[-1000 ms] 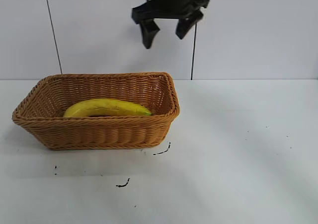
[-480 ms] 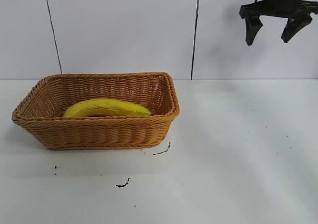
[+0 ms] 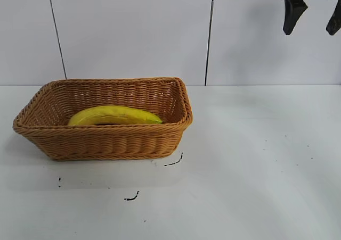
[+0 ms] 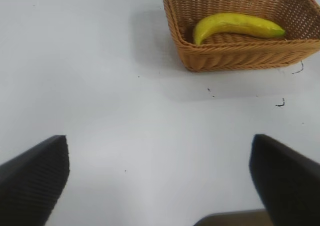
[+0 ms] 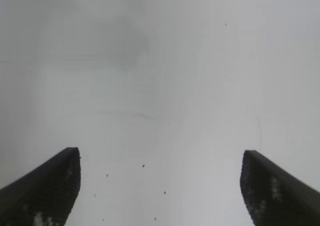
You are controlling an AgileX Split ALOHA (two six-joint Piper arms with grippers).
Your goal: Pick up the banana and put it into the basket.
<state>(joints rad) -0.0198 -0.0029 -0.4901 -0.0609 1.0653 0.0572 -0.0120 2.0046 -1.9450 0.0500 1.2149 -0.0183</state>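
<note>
Right fingers: the right gripper (image 3: 314,16) hangs high at the exterior view's upper right corner, its two dark fingers (image 3: 292,15) spread wide with nothing between them; its wrist view shows only bare table (image 5: 165,85) beyond the tips.
Left fingers: the left gripper (image 4: 160,181) has its ribbed pads (image 4: 37,173) wide apart and empty (this arm does not show in the exterior view), looking across the white table toward the basket.
Banana: the banana (image 3: 114,115) lies inside the wicker basket (image 3: 106,141), resting on the floor against the near wall.
Long axis: it runs along the basket's length, left to right in the exterior view, the greenish stem end toward the basket's right side.
Bearing from fingers: the fruit lies well apart from the right gripper, down and to the left across the table.
Nearer arm: cannot tell.
Task state: by my judgement the placing is done, so no further grasp seems called for, only parking the arm.
</note>
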